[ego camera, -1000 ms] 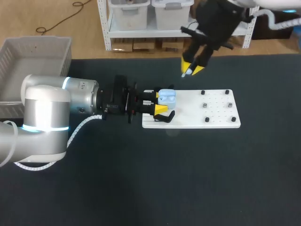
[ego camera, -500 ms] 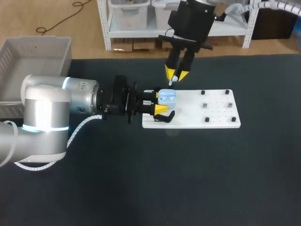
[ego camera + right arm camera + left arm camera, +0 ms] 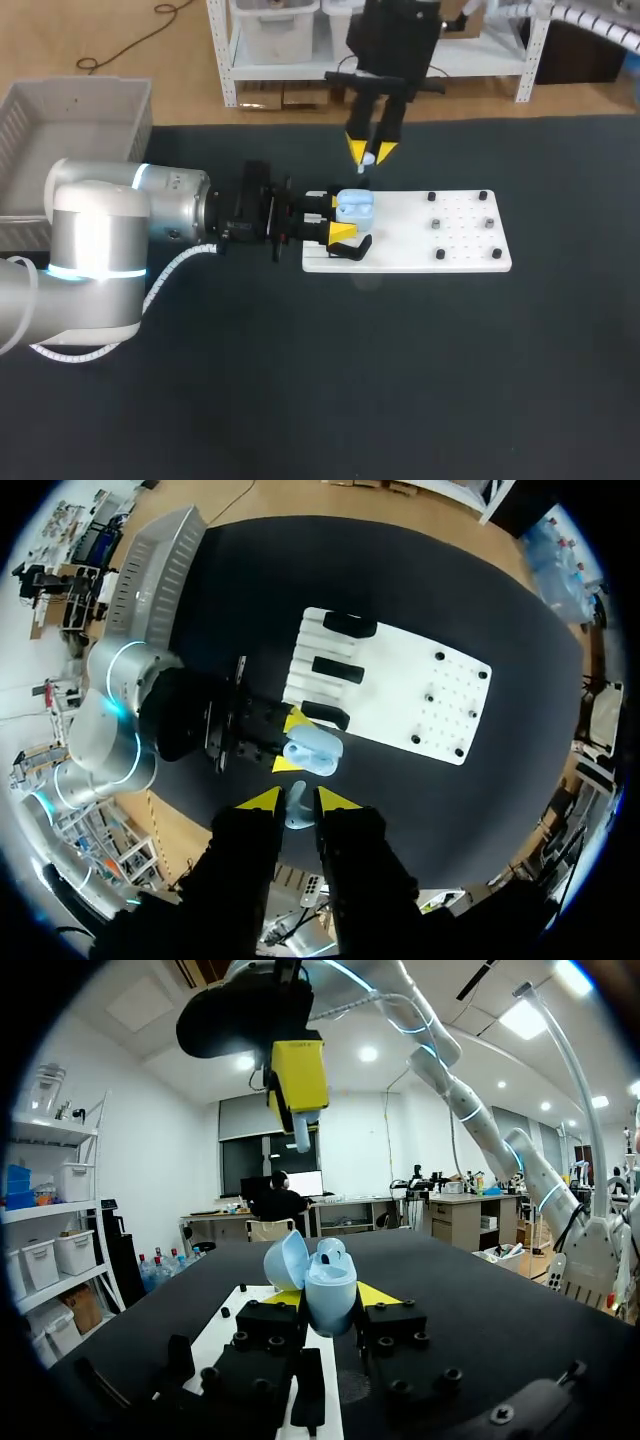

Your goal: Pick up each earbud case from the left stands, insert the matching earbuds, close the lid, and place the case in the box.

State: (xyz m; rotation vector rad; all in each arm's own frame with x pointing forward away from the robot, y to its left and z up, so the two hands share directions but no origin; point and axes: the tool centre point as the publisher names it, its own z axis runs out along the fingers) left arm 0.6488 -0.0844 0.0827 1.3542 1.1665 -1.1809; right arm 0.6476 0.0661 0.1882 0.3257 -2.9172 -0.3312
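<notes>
1. Containers
- The earbud case is pale blue, and its lid is swung open. Two sockets show in its top in the head view. Whether an earbud is seated in either cannot be told.
- The box is a grey, ribbed-wall bin at the far left corner of the counter, well apart from the case. In the head view only its own walls and floor show.

2. Left end effector
- The left end effector lies level above the counter, its yellow tips closed on the two sides of the case.
- The case is held at the left end of the white stand board, just beside a black stand.

3. Right end effector
- The right end effector points down, its fingers narrow and pinching a pale earbud.
- In the left wrist view the earbud hangs above the open case without touching it.
- In the right wrist view the case lies directly ahead of the fingers that hold the earbud.
</notes>
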